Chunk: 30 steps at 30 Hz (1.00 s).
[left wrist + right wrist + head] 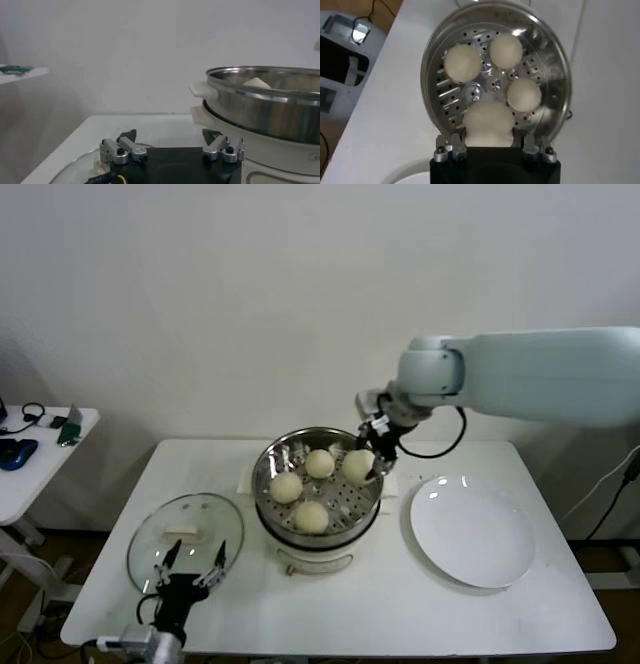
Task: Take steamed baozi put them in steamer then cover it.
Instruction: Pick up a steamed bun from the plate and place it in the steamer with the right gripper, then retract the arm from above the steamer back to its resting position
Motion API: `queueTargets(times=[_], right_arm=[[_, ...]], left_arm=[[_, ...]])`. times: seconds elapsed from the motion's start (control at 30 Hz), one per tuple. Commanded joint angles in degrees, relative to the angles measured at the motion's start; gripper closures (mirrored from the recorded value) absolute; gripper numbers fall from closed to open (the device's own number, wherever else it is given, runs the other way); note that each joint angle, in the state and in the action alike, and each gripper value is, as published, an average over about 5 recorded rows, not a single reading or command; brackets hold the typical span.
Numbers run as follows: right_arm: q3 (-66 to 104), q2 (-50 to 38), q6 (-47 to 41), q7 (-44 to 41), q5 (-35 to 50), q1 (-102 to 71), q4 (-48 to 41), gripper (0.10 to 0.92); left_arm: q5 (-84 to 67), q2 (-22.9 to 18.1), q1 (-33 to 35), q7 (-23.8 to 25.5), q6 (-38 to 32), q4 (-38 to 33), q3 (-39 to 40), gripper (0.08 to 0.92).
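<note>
The steamer (262, 474) stands mid-table on its cream cooker base (312, 558). Three baozi lie on its perforated floor (319, 463) (286, 487) (311, 516). My right gripper (375, 458) is over the steamer's far right side, shut on the fourth baozi (358, 465), well above the basket floor. The right wrist view shows that baozi (488, 120) between the fingers of my right gripper (491, 137), with the others beyond (462, 62) (505, 50) (524, 95). The cover (186, 539) lies flat at the front left. My left gripper (190, 570) hovers open at its near edge.
A flat white plate (472, 531) lies to the right of the steamer. A small side table (30, 454) with gear stands at the far left. In the left wrist view the steamer (270, 107) rises close ahead on the right of the open left gripper (172, 142).
</note>
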Motion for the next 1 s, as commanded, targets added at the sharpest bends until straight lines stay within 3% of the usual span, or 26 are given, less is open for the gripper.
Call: queueTargets(times=[0.03, 0.43, 0.57, 0.73, 0.9, 1.0], right_arm=[[2.15, 4.45, -2.86, 4.30, -4.33, -11.76, -6.18, 0.389], [3.60, 6.04, -2.68, 4.52, -6.04, -14.91, -10.27, 0.379], [3.66, 6.01, -2.28, 4.58, -4.90, -14.23, -10.25, 0.330], [5.09, 3.93, 0.11, 1.57, 0.23, -9.50, -9.78, 0.221], [6.08, -1.95, 3.17, -6.57, 6.47, -0.89, -7.89, 0.203], [7.67, -7.18, 3.02, -6.30, 9.46, 2.03, -6.74, 0.203]], left_arm=[[-0.20, 0.09, -0.20, 0.03, 0.07, 0.35, 0.05, 0.177], [-0.29, 0.11, -0.67, 0.10, 0.47, 0.57, 0.06, 0.177], [-0.29, 0.11, -0.76, 0.10, 0.59, 0.55, 0.06, 0.177], [-0.30, 0.08, -0.77, 0.13, 0.80, 0.24, -0.04, 0.177], [-0.46, 0.29, -0.61, 0.08, 1.34, -0.21, -0.34, 0.177], [-0.71, 0.53, -0.55, 0.14, 1.45, -0.42, -0.39, 0.177]])
